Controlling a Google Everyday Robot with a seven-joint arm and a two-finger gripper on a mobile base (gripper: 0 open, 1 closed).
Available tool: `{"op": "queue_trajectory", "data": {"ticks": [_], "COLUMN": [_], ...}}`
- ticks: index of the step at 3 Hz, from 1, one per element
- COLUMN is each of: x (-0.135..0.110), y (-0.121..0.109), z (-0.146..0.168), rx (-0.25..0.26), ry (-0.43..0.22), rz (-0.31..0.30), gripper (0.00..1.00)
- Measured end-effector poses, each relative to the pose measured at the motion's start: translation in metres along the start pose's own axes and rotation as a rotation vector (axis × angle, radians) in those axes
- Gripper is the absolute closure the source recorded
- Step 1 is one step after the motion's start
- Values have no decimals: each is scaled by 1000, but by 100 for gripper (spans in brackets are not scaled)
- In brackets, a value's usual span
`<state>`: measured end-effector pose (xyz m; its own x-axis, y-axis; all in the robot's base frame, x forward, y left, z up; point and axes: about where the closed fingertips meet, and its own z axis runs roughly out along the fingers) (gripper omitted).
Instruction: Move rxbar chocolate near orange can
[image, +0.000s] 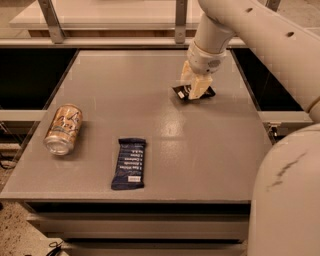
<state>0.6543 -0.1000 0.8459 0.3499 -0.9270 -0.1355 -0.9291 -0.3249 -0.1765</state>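
Observation:
The rxbar chocolate (207, 93), a flat black wrapped bar, is held just above the back right of the grey table (200, 150). My gripper (194, 86) is holding it, its two pale fingers closed across the bar's middle; the bar's ends stick out on both sides. The orange can (63, 128) lies on its side near the table's left edge, silver top toward the front. It is far to the left of the gripper and the bar.
A larger navy-blue wrapped bar (130, 163) lies at the front centre of the table, to the right of the can. A rail with metal posts (181, 20) runs along the back. My arm's white body (285, 190) fills the right foreground.

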Motion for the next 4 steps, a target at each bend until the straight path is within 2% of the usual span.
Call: {"op": "queue_trajectory", "data": {"ticks": [1, 2, 3, 4], "x": [-28, -74, -74, -95], "y": [-14, -21, -21, -22], "z": [-20, -28, -28, -19], "rx": [40, 41, 42, 32], "ry": [-19, -71, -71, -69], "rz": [-103, -247, -248, -344], "gripper": [100, 100, 100, 100]}}
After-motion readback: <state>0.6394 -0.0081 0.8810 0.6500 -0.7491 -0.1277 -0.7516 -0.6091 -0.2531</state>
